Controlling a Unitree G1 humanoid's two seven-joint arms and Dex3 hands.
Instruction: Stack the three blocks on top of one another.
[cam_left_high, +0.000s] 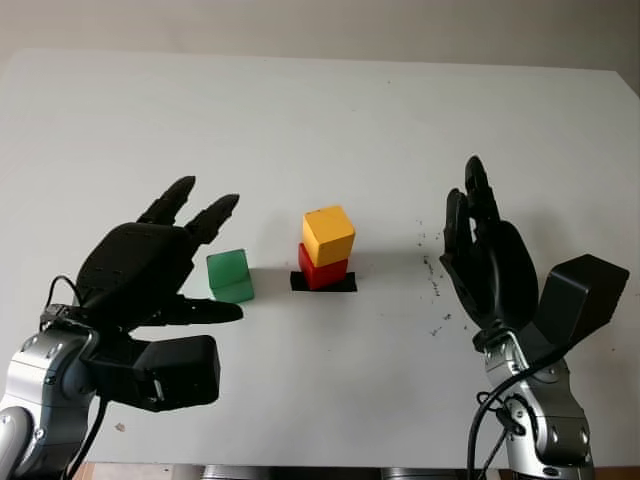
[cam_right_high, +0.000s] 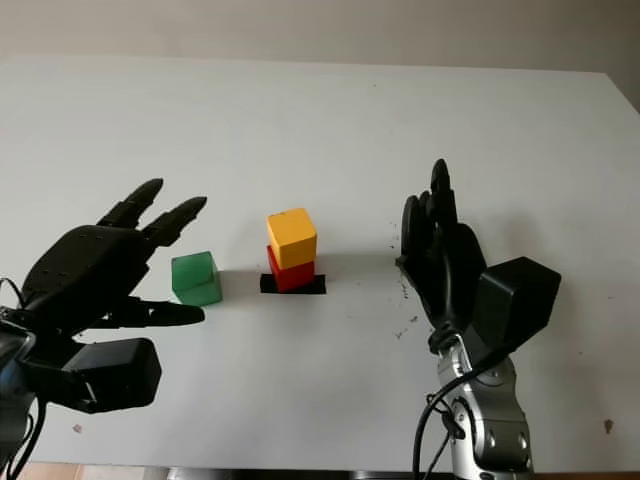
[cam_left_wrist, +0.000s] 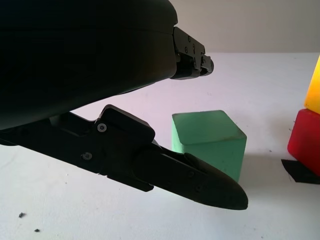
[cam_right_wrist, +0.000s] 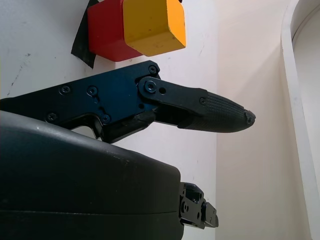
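Note:
A yellow block (cam_left_high: 329, 235) sits on a red block (cam_left_high: 322, 270), which stands on a black square mark (cam_left_high: 323, 283) in the middle of the white table (cam_left_high: 320, 120). A green block (cam_left_high: 230, 275) stands alone on the table, just left of that pair. My left hand (cam_left_high: 195, 260) is open at the green block's left side, its thumb (cam_left_wrist: 200, 180) reaching along the near face without a grasp. In the left wrist view the green block (cam_left_wrist: 210, 140) sits partly hidden beyond the thumb. My right hand (cam_left_high: 480, 250) is open, held upright to the right of the stack, holding nothing.
Small dark specks (cam_left_high: 437, 280) dot the table between the stack and my right hand. The table's far edge (cam_left_high: 320, 58) meets a pale wall. Bare table lies beyond and in front of the blocks.

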